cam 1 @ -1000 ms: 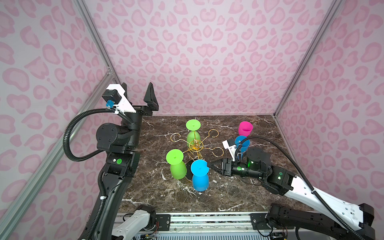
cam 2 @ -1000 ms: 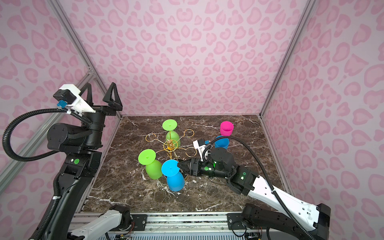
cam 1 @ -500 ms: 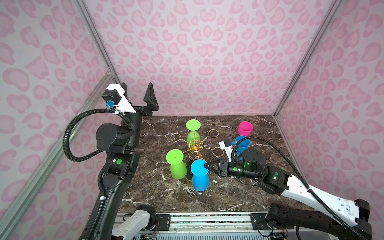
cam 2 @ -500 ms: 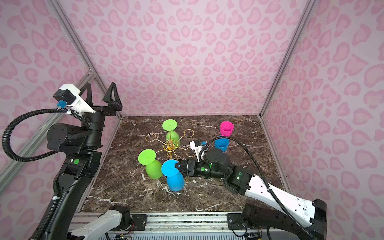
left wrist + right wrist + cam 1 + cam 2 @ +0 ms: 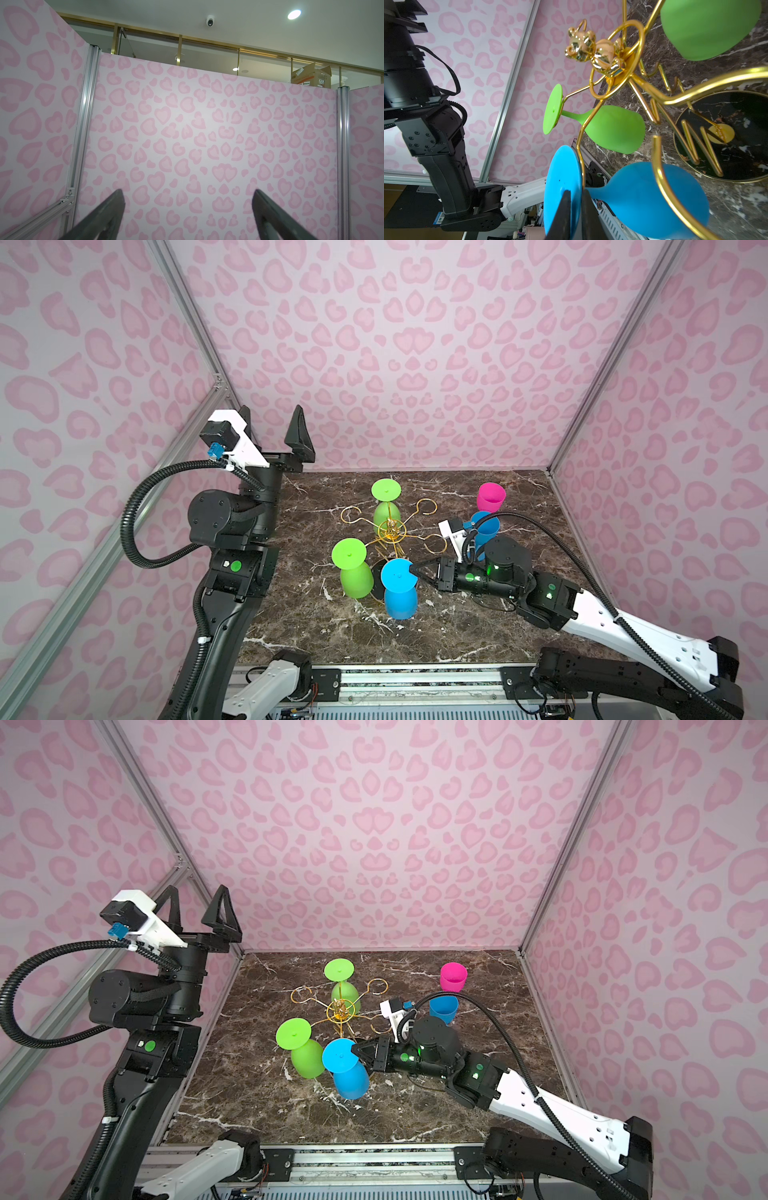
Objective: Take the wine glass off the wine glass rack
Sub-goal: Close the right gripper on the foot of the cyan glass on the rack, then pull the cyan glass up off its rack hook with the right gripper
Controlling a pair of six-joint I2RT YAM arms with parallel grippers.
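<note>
One grip made: our blue wine glass (image 5: 400, 599) hangs on the wine glass rack (image 5: 390, 532).
Right hand (image 5: 414, 569): pinching its foot; unhooking remains.
Left hand (image 5: 272, 432): spread wide, empty.

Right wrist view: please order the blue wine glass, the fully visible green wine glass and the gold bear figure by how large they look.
1. blue wine glass, nearest the camera, so its lead over the green one may be only nearness
2. green wine glass
3. gold bear, clearly smallest
</note>
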